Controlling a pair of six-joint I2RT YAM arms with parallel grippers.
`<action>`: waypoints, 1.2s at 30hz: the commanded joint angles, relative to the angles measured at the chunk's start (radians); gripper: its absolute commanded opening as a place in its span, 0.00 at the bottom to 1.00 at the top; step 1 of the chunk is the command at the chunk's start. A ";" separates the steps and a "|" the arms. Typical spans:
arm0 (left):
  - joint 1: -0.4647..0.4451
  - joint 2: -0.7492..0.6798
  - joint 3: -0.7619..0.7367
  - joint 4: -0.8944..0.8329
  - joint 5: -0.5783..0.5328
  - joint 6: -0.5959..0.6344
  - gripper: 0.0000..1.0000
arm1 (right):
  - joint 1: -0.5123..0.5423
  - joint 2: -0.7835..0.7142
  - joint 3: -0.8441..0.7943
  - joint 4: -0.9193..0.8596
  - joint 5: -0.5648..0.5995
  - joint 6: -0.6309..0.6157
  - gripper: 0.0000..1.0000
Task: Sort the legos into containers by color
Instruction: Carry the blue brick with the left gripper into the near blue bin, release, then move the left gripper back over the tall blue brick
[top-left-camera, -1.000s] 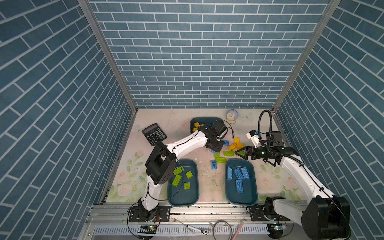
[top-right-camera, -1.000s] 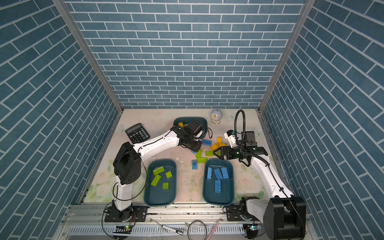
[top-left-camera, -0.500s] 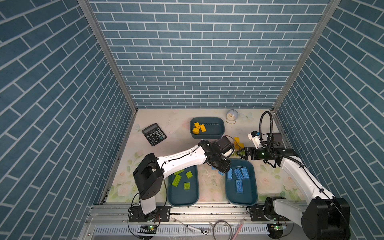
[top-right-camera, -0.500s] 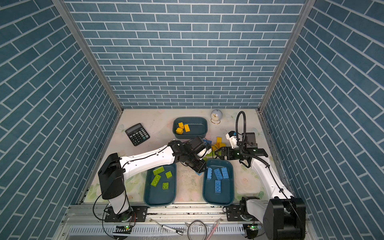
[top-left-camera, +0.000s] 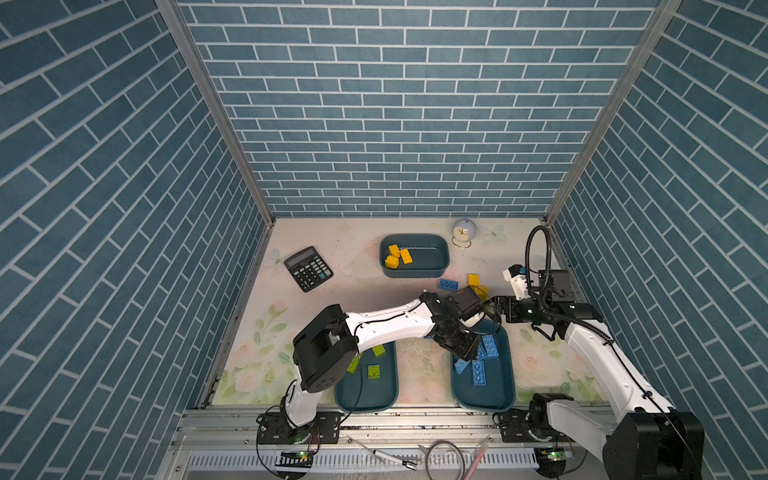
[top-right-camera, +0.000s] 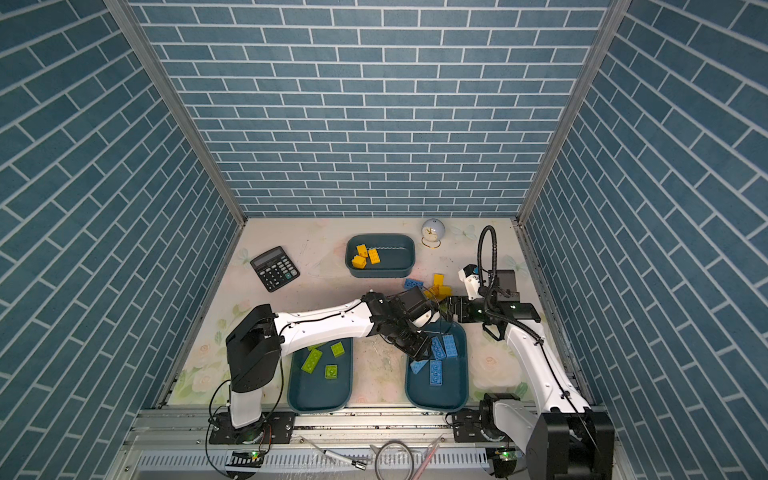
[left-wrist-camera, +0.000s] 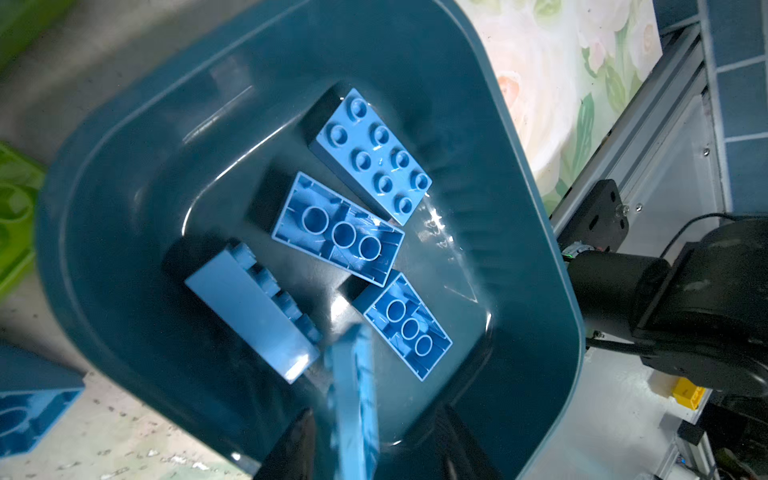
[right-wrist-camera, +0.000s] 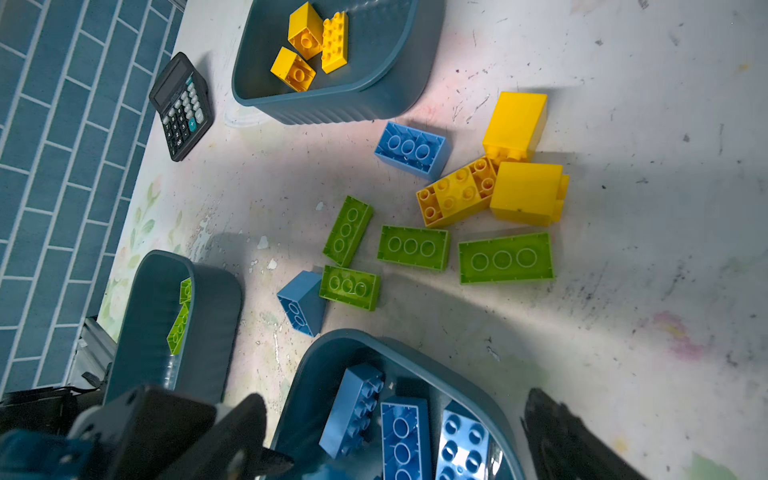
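My left gripper hangs over the front right container, its jaws apart. A light blue lego shows blurred between them, clear of both fingers. Several blue legos lie in that container. My right gripper stands open and empty above this container's far rim. Beyond it loose legos lie on the table: green ones, yellow ones and blue ones. The front left container holds green legos. The back container holds yellow legos.
A black calculator lies at the back left. A small round clock stands to the right of the back container. The two arms' ends sit close together over the front right container. Cables and tools lie on the front rail.
My left arm swung from the loose legos forward to the front right container with a blue lego. Its jaws have parted and the lego is dropping. The right gripper has barely moved.
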 joint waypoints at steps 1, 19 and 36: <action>0.003 -0.026 0.041 0.002 0.003 -0.003 0.59 | 0.007 -0.023 -0.011 -0.032 -0.016 -0.003 0.97; 0.149 -0.251 -0.253 0.051 -0.279 -0.274 0.70 | 0.010 0.005 -0.020 -0.004 -0.130 0.024 0.96; 0.193 -0.024 -0.236 0.189 -0.336 -0.333 0.67 | 0.009 -0.029 -0.060 -0.021 -0.108 0.024 0.96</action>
